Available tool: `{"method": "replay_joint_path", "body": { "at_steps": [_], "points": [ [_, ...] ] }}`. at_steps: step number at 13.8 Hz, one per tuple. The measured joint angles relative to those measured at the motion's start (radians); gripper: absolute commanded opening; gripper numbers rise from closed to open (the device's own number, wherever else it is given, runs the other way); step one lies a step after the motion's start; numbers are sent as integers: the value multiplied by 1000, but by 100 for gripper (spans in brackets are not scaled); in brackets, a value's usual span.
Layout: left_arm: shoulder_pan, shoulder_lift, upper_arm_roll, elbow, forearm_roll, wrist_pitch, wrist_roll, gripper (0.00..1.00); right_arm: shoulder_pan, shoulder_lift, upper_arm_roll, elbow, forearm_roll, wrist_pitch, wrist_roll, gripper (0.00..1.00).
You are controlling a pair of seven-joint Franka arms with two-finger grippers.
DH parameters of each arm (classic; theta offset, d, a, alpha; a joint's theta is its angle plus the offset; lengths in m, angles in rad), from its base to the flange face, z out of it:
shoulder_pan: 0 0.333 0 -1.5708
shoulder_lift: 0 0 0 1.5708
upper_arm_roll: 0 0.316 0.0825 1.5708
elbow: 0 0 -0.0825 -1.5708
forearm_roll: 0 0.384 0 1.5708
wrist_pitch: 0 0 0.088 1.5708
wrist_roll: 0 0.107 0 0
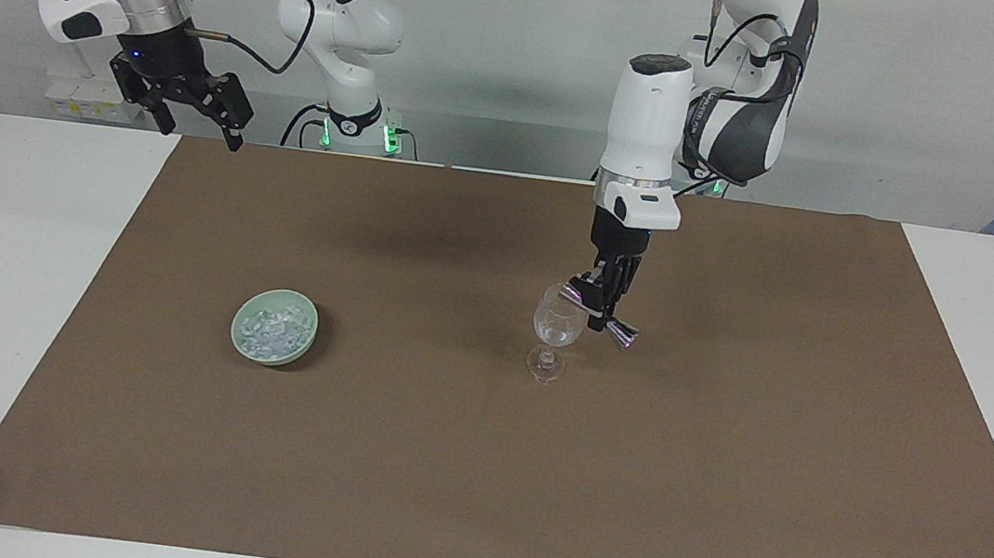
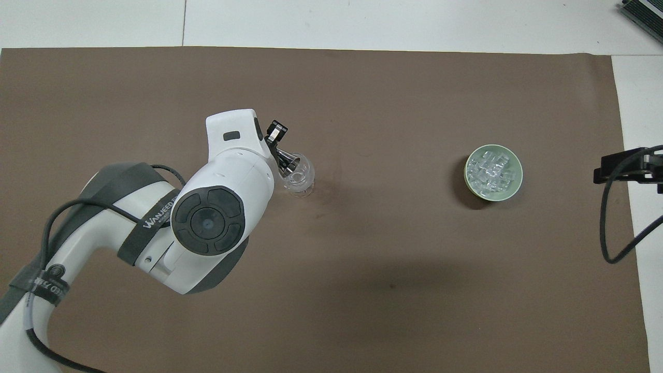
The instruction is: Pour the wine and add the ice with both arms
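A clear wine glass [image 1: 555,331] [image 2: 300,178] stands upright on the brown mat. My left gripper [image 1: 603,307] is shut on a small silver measuring cup [image 1: 596,315] [image 2: 284,155], held tipped with its mouth over the glass rim. The ice [image 1: 272,329] [image 2: 492,170] lies as a glistening heap in a pale green bowl [image 1: 299,352] [image 2: 512,191] toward the right arm's end of the table. My right gripper [image 1: 198,109] [image 2: 621,168] is open and empty, raised over the mat's edge at the right arm's end, where it waits.
The brown mat [image 1: 476,464] covers most of the white table [image 1: 12,261]. The left arm's large wrist [image 2: 217,217] hangs over the mat beside the glass.
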Motion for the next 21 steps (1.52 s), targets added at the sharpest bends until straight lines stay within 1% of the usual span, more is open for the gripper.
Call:
{"method": "replay_joint_path", "body": {
  "at_steps": [2,4,10,12,14,17,19,21],
  "points": [
    [0,0,2,17,-11,-27,-1,0,0,0,0,0,0,0,0,100],
    [0,-1,4,40,-79,-74,-1,0,0,0,0,0,0,0,0,100],
    [8,-3,27,54,-447,-143,1,0,0,0,-1,0,0,0,0,100],
    [48,-4,34,57,-547,-168,4,0,0,0,-3,1,0,0,0,100],
    [87,-8,37,65,-619,-193,5,0,0,0,-4,1,0,4,0,100],
    [168,-13,40,68,-753,-236,27,0,-1,0,-5,-14,0,56,0,100],
    [235,-12,40,65,-866,-275,48,0,-1,1,-5,-53,0,105,0,100],
    [309,-9,41,62,-943,-337,113,0,0,3,-4,-126,0,196,0,100]
  ]
}}
